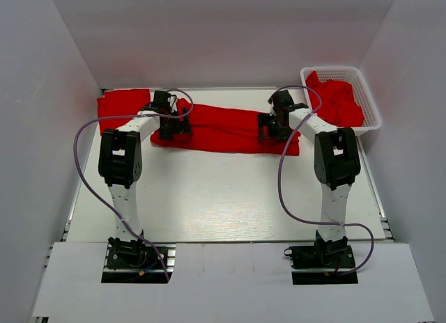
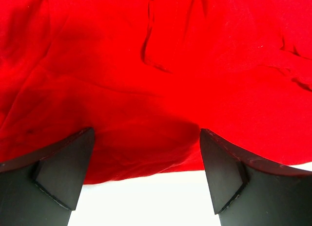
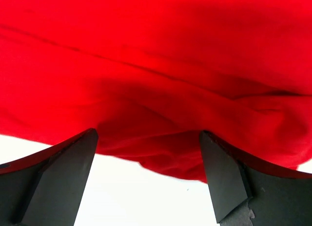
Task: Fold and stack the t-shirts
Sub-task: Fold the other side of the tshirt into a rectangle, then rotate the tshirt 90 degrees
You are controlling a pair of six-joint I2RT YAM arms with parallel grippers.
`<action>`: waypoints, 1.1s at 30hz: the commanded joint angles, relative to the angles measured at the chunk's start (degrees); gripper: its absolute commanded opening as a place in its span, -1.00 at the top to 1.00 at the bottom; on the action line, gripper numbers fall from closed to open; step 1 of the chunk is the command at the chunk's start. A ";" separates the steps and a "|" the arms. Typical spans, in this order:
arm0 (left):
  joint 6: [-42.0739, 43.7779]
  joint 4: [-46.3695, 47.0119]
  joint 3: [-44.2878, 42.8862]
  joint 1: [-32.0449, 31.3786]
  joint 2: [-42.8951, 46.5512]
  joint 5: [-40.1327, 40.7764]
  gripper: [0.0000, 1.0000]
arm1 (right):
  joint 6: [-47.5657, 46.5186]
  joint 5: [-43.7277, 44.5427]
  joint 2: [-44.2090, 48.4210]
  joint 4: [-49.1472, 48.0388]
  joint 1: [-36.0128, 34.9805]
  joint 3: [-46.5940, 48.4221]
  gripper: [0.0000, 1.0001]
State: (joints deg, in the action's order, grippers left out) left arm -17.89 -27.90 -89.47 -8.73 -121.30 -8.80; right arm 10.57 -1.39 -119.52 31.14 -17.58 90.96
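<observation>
A red t-shirt (image 1: 223, 128) lies as a long folded band across the back of the table. My left gripper (image 1: 172, 126) is open over its left end; in the left wrist view the cloth (image 2: 146, 89) fills the frame above the wide-apart fingers (image 2: 63, 167), with its near edge between them. My right gripper (image 1: 273, 130) is open over the right end; the right wrist view shows the cloth's (image 3: 161, 80) near edge between the spread fingers (image 3: 224, 172). Another red t-shirt (image 1: 120, 106) lies flat at the back left. More red t-shirts (image 1: 339, 99) fill the basket.
The white lattice basket (image 1: 369, 104) stands at the back right against the wall. White walls close in the table on the left, back and right. Purple cables loop from both arms. The white tabletop (image 1: 223, 198) lies in front of the shirt.
</observation>
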 commanded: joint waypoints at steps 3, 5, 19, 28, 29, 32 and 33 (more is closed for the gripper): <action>1.72 -4.09 0.00 1.00 -2.63 3.35 -1.00 | 2.00 4.55 -0.01 -3.97 1.23 0.36 -0.81; 1.72 -4.09 0.00 1.00 -2.63 3.35 -1.00 | 2.35 6.12 -0.79 -5.38 1.50 1.24 -0.81; 2.77 -4.62 -1.06 1.00 -0.96 3.96 -1.00 | 0.68 8.86 -4.67 -0.29 3.96 14.43 -0.81; 2.77 -5.15 -3.51 1.00 2.03 3.44 -1.00 | -3.00 4.29 -3.33 -0.64 3.44 14.24 -0.81; 2.77 -4.62 -3.52 1.00 2.81 3.44 -1.00 | -3.53 4.11 -3.87 -0.38 3.52 16.16 -0.81; 1.72 -2.86 -5.34 1.00 3.52 3.44 -1.00 | -4.15 3.94 -6.94 0.86 3.61 18.54 -0.81; 1.72 -3.47 -6.49 1.00 2.30 3.44 -1.00 | -4.24 3.76 -7.38 0.68 3.61 18.73 -0.81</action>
State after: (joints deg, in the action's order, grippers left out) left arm -15.92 -31.53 -91.90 -8.21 -121.47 -6.39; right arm 8.25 3.60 -125.56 31.18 -14.02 106.24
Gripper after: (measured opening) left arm 0.995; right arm 0.904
